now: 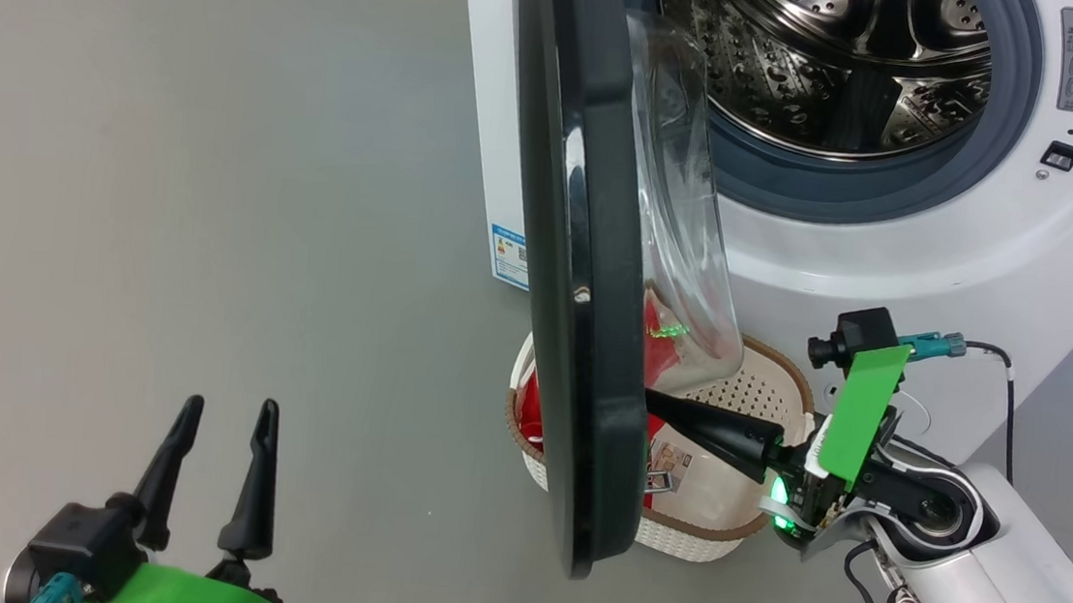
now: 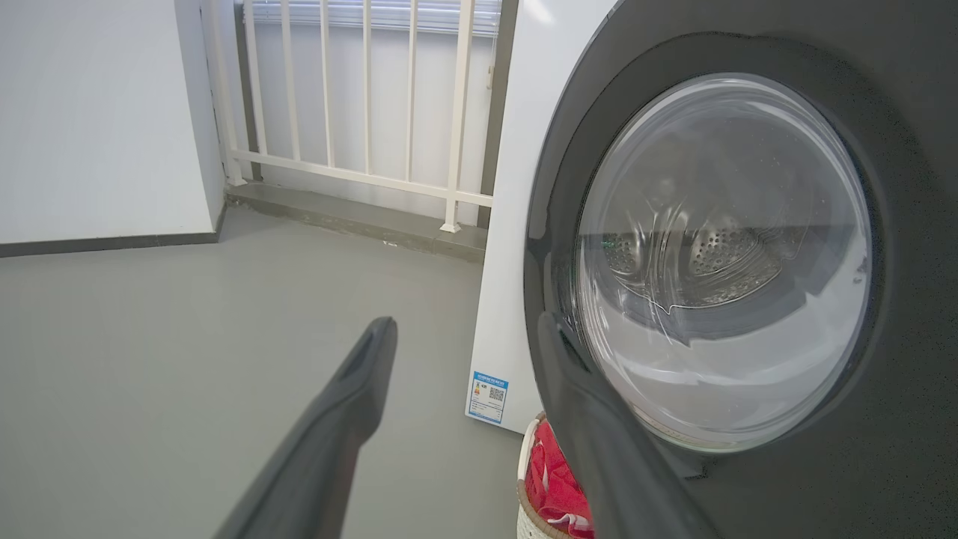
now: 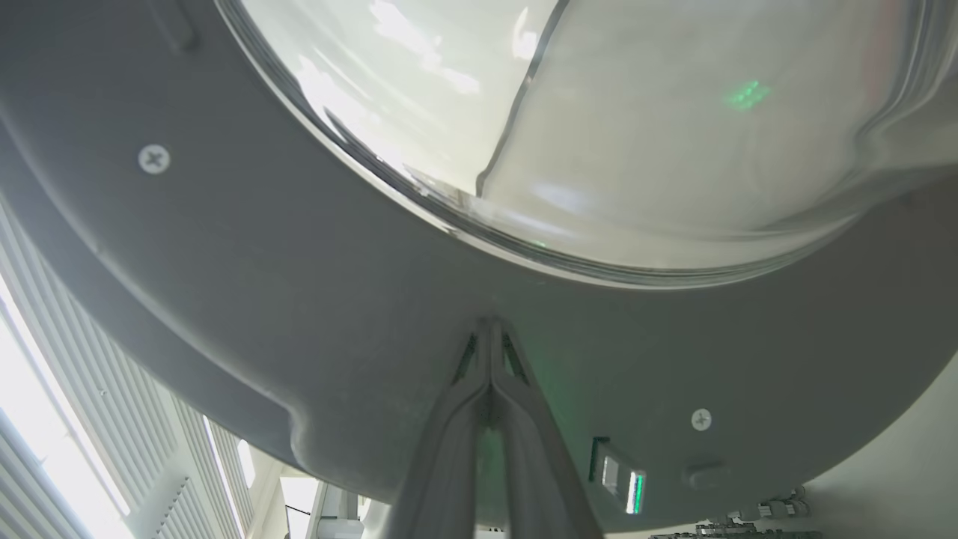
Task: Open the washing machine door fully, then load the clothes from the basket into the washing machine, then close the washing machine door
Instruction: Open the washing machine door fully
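Note:
The washing machine [image 1: 901, 246] stands with its steel drum [image 1: 829, 65] exposed. Its black door [image 1: 590, 248] hangs open, seen edge-on, with the clear glass bowl [image 1: 689, 227] bulging right. Below the door sits the cream basket [image 1: 719, 541] holding the red clothes [image 1: 656, 351]. My right gripper [image 1: 659, 405] is shut, its tips against the door's inner face [image 3: 299, 299], just under the glass in the right wrist view [image 3: 490, 326]. My left gripper [image 1: 226, 406] stands open over the floor at lower left. The left wrist view looks at the door's outer face [image 2: 718, 262] past that gripper [image 2: 464, 322].
Grey floor [image 1: 218, 167] spreads wide to the left of the machine. A blue energy sticker [image 2: 488, 395] is on the machine's side. A white railing [image 2: 367, 112] and a wall [image 2: 97, 112] stand beyond. The basket [image 2: 528, 509] with red clothes [image 2: 554, 479] sits under the door.

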{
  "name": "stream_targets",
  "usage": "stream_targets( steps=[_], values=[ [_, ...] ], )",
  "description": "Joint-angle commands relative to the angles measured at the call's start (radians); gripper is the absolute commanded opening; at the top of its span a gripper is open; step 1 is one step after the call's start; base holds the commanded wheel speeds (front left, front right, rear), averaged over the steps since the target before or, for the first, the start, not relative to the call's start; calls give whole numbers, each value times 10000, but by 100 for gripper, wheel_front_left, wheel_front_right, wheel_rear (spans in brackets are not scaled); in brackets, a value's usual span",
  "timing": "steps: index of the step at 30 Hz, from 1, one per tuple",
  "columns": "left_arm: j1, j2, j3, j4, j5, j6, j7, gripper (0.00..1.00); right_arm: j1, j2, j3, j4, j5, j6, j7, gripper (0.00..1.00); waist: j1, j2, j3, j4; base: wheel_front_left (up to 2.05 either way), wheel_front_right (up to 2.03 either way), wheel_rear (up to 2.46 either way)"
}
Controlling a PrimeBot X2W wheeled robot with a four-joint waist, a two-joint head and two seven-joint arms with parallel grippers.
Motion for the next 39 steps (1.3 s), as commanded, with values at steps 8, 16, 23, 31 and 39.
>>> stream_targets(
  steps=[8,16,23,31,39],
  values=[
    [-108,181,319,-172,79,-29,-82,100,-38,437,114,-175,-198,17,189,0,0,-1,-15,75,0,0,0],
    [-85,175,346,-159,94,-29,-82,100,-2,549,4,-134,-244,17,289,0,0,-1,-64,68,0,0,0],
    [-85,172,369,-159,105,-29,-82,100,-10,640,-96,-103,-361,17,369,0,0,-1,-102,-59,0,0,0],
    [-25,179,389,-114,140,-29,-82,100,59,683,-251,-152,-584,17,344,0,0,-1,-334,-408,0,0,0],
    [90,222,305,-87,154,-29,-82,100,326,558,-650,-706,-951,17,29,75,0,-1,-555,-970,0,0,0]
  ],
)
